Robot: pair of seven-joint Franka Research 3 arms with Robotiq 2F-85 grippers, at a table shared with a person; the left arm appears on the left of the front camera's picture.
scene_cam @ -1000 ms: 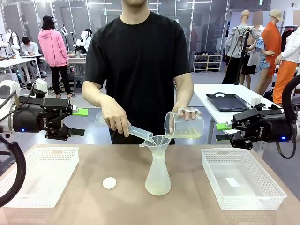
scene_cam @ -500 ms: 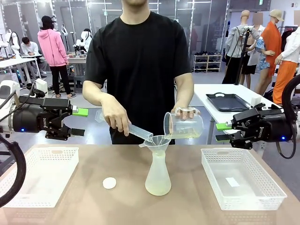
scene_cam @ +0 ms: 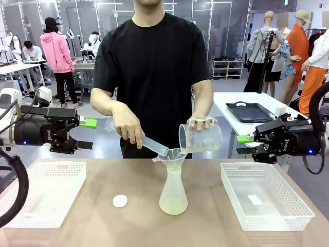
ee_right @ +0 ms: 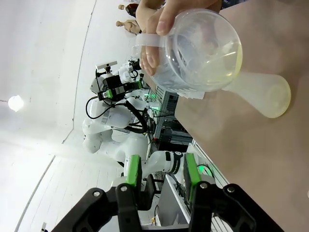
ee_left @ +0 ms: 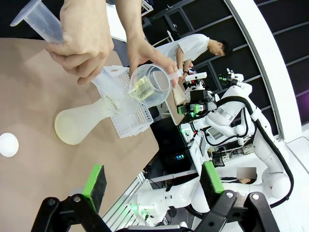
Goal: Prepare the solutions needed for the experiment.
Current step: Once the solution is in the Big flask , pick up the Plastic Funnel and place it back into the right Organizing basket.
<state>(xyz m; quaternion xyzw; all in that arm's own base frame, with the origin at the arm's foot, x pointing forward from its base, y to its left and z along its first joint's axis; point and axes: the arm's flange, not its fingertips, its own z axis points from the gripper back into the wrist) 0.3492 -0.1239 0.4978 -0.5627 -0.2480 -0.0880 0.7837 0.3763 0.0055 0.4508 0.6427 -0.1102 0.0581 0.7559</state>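
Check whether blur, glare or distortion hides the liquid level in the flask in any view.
Front view: sharp, evenly lit; pale yellow-green liquid reads clearly low in the frosted translucent conical flask. Left wrist view: rolled sideways, wide-angle bending at edges, level readable. Right wrist view: the clear handled plastic beaker looms close, overlapping the flask's neck.

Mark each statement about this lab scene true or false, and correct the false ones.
1. A hand tips the beaker over the funnel in the flask. True.
2. The left claw grips the flask. False: it hangs open in the air, holding nothing.
3. The flask stands between the left basket and the right basket. True.
4. The flask is full to its neck. False: only a little pale liquid sits at its base.
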